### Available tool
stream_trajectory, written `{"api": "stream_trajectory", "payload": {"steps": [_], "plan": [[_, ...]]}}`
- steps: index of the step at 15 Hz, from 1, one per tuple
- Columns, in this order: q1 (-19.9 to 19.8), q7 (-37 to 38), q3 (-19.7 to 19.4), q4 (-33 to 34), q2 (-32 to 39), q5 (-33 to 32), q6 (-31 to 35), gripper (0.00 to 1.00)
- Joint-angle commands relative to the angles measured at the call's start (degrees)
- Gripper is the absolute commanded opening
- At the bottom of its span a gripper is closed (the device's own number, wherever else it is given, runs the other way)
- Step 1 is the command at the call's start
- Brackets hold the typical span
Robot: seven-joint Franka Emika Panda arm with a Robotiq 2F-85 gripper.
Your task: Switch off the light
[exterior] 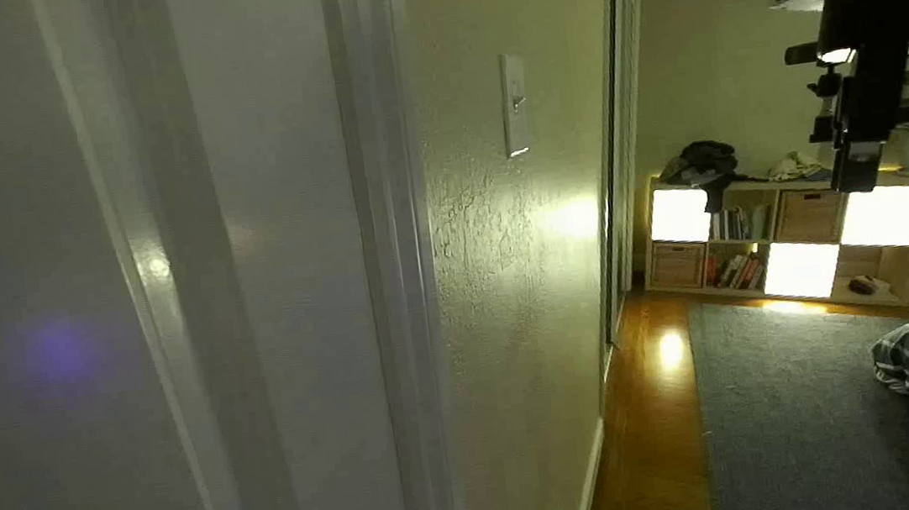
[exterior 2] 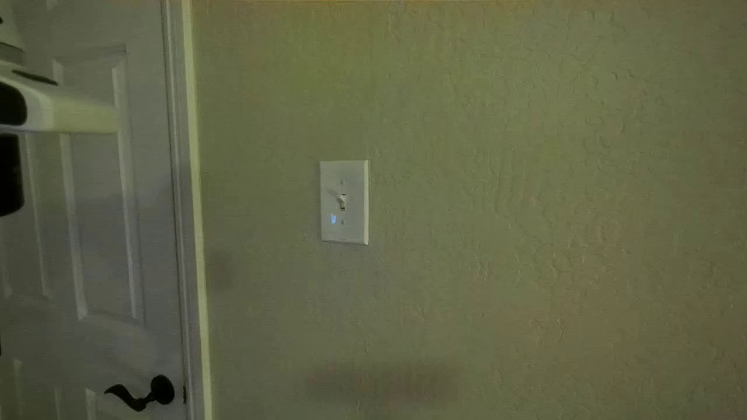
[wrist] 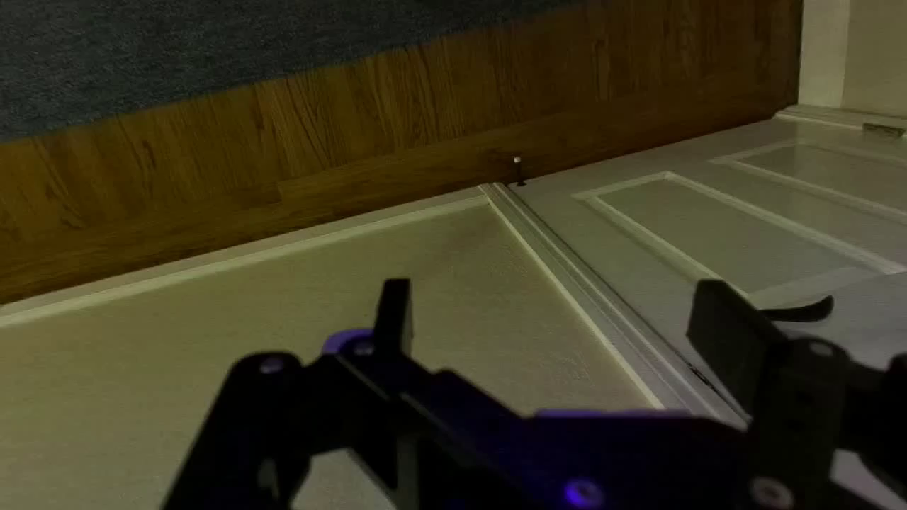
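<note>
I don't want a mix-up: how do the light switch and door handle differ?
The light switch is white and rectangular; the door handle is dark and curved. The light switch sits higher, on the wall; the door handle lower, on the door. Both are mounted on upright surfaces.

A shelf is glowing in three compartments; clothes are lying near its top left corner, a rug on the floor near its bottom edge.

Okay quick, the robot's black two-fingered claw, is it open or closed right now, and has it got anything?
Black two-fingered claw: open, jaws well apart in the wrist view, holding nothing.
</note>
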Motion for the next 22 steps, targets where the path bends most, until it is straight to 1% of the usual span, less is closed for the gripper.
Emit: {"api": "stream_trajectory", "payload": {"steps": [1,7,11,17,22], "plan": [[-0.51,-0.18,0.47,0.09,0.02,0.21,-0.15,1.0],[-0.63,-0.22,0.55,0.1,0.02,0.08,0.16,1.0],[-0.72,-0.33,0.73,1.67,1.61,-0.48,1.2,1.0],[-0.54,-0.37,2.13,8.45,7.45,-2.71,1.14,1.0],[-0.7,-0.46,3.54,16.25,14.08,-5.73,4.26,1.0]]}}
